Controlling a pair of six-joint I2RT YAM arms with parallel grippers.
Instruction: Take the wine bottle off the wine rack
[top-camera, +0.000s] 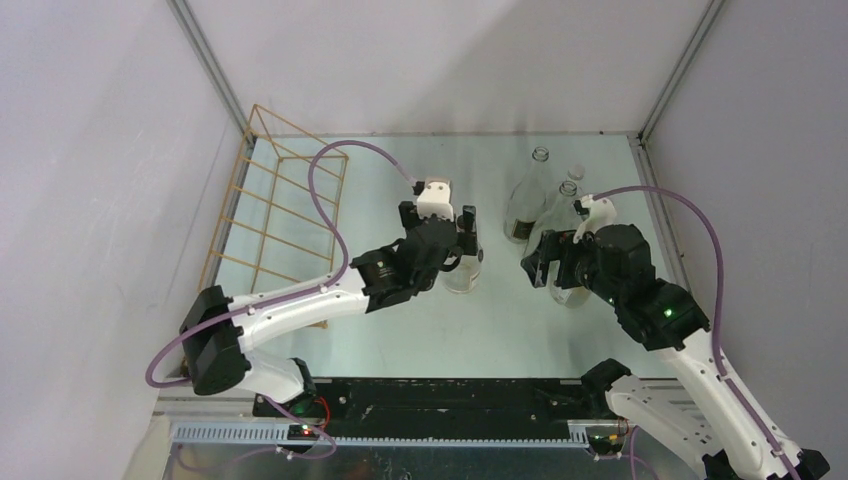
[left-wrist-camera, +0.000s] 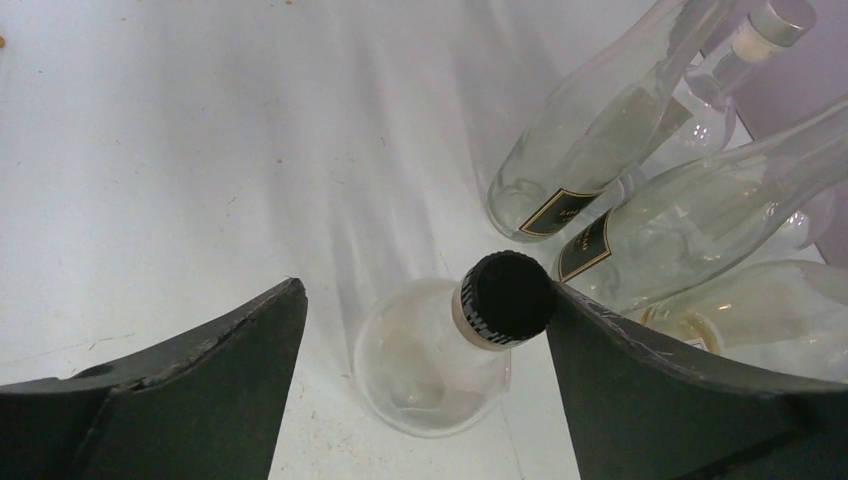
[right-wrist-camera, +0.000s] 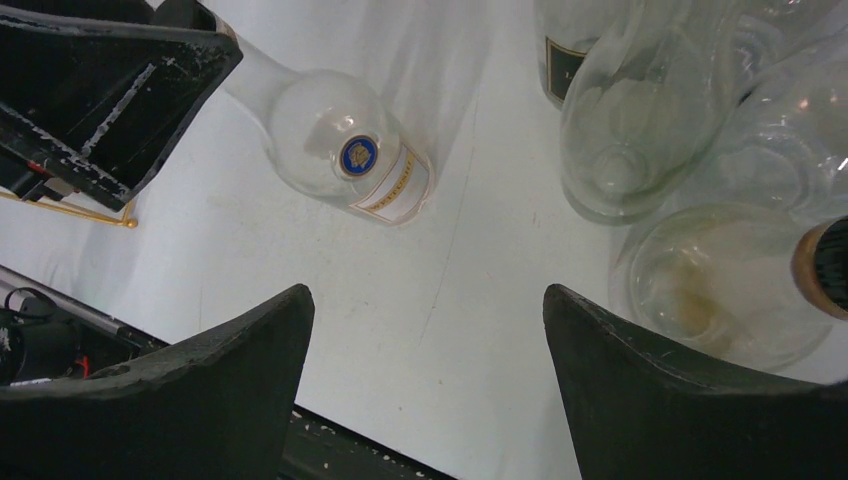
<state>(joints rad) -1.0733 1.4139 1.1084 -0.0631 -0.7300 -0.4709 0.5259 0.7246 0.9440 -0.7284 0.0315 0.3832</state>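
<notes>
The wine bottle (left-wrist-camera: 440, 375) is clear glass with a black cap (left-wrist-camera: 508, 297) and, seen from the right wrist, a blue-and-gold seal on a pale label. It stands upright on the desk (top-camera: 500, 320) between the left jaws, well apart from the bare gold wine rack (top-camera: 285, 205) to their left. The left jaws are spread wide and released, the cap just beside one finger (left-wrist-camera: 660, 390); contact cannot be told. The right jaws also gape, holding nothing, with other clear bottles (right-wrist-camera: 640, 110) just ahead of them.
</notes>
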